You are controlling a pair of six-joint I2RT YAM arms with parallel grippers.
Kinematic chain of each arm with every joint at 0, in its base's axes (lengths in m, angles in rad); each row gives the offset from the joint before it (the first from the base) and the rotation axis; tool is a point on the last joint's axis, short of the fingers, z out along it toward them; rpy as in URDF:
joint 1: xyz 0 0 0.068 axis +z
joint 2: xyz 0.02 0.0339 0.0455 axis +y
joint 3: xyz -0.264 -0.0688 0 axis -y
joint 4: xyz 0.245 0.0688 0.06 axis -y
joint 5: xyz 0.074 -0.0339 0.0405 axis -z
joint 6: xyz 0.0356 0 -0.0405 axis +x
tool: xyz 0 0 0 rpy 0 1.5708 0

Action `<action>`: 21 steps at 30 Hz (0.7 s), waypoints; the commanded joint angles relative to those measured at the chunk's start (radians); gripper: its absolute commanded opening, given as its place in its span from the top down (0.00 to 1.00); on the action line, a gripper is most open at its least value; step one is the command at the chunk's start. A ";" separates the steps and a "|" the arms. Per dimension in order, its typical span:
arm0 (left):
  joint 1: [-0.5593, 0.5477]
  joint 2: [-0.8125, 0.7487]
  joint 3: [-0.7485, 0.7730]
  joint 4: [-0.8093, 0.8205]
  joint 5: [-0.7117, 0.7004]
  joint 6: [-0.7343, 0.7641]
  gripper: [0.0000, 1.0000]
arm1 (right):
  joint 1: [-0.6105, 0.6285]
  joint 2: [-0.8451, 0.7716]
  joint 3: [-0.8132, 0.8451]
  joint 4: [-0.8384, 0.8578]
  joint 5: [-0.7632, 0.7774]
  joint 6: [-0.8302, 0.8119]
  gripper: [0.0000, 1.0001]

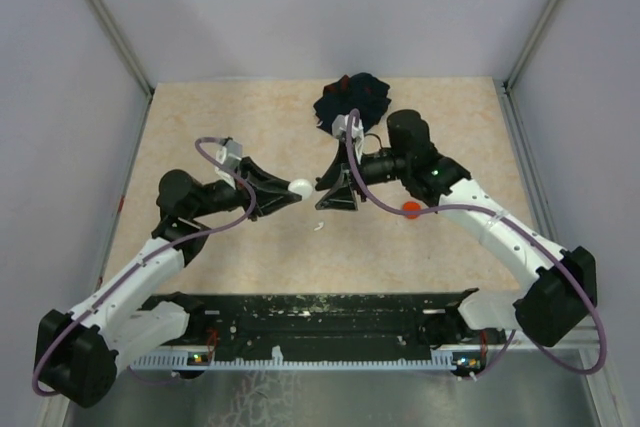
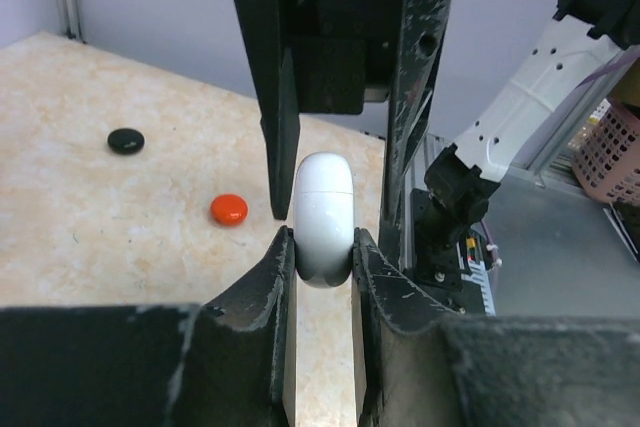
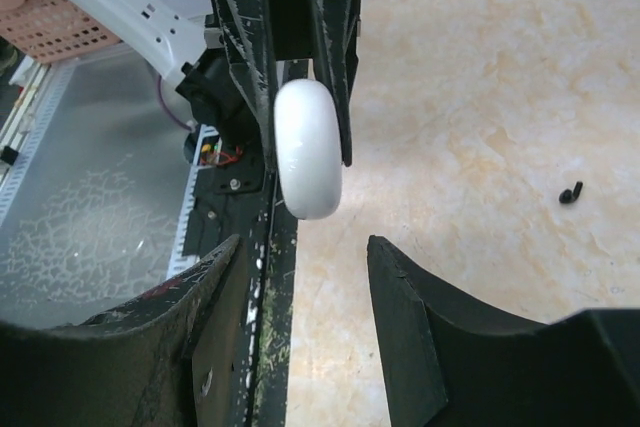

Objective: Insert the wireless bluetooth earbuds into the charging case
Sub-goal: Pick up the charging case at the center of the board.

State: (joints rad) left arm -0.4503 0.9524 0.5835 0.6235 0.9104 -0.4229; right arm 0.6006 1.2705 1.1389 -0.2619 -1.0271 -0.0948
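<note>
My left gripper (image 1: 297, 189) (image 2: 322, 247) is shut on a white round charging case (image 1: 301, 186) (image 2: 323, 217) (image 3: 308, 147), held on edge above the table. Facing it, my right gripper (image 1: 320, 197) (image 3: 305, 242) stands open with nothing between its fingers, its tips just short of the case. A tiny black earbud (image 3: 570, 193) lies on the table to the right in the right wrist view. A small white earbud (image 1: 318, 225) lies below the grippers in the top view.
An orange-red puck (image 1: 410, 210) (image 2: 229, 209) and a black puck (image 2: 126, 141) lie on the beige table (image 1: 230, 127). A dark navy cloth (image 1: 352, 102) sits bunched at the back centre. A black rail (image 1: 320, 312) runs along the near edge.
</note>
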 commanded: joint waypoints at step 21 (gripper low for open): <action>-0.010 0.011 -0.022 0.282 -0.028 -0.150 0.96 | 0.012 0.038 -0.061 0.608 -0.109 0.368 0.58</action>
State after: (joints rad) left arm -0.4541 0.9646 0.5674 0.8490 0.8967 -0.5568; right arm 0.6022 1.2968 1.0534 0.2810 -1.1027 0.2554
